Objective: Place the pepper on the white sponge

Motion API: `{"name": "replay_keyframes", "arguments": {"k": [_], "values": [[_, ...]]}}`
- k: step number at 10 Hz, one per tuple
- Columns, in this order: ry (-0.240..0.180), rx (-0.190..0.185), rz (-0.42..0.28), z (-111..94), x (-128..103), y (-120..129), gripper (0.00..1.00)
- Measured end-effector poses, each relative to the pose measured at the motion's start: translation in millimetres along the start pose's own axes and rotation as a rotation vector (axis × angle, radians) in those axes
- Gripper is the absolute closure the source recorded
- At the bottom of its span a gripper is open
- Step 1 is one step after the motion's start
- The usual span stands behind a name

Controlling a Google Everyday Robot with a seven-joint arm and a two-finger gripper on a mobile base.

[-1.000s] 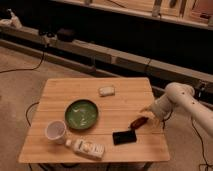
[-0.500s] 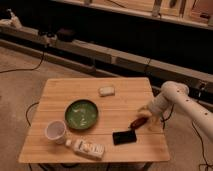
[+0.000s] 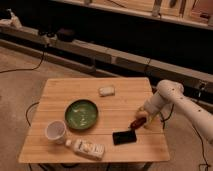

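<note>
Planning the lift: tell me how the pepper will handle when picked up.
The pepper looks small, so probably light. Its elongated, tapered shape could let it roll or pivot if nudged. The gripper is at it, near the edge of the table.

A white tubular arm (image 3: 169, 96) with bulbous elbow carries a pale claw (image 3: 141, 118) over the table's (image 3: 65, 92) right edge.

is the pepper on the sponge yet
Off: the pepper is at the gripper by the table's right edge, apart from the white sponge.

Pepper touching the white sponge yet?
Apart. Camera view shows bare table between the white sponge and the pepper, down at the tool by the right edge.
</note>
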Motion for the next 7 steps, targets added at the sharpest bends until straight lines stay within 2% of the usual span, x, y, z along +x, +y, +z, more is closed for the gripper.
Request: {"name": "replay_keyframes", "arguments": {"k": [2, 4, 5, 7], "values": [[0.014, -0.042, 0.002, 5.3, 3.2, 2.4, 0.51], [0.030, -0.062, 0.006, 4.4, 4.5, 0.1, 0.66], [0.037, -0.067, 0.007, 3.3, 4.6, -1.5, 0.70], [0.046, -0.072, 0.013, -0.1, 3.2, -4.8, 0.70]]}}
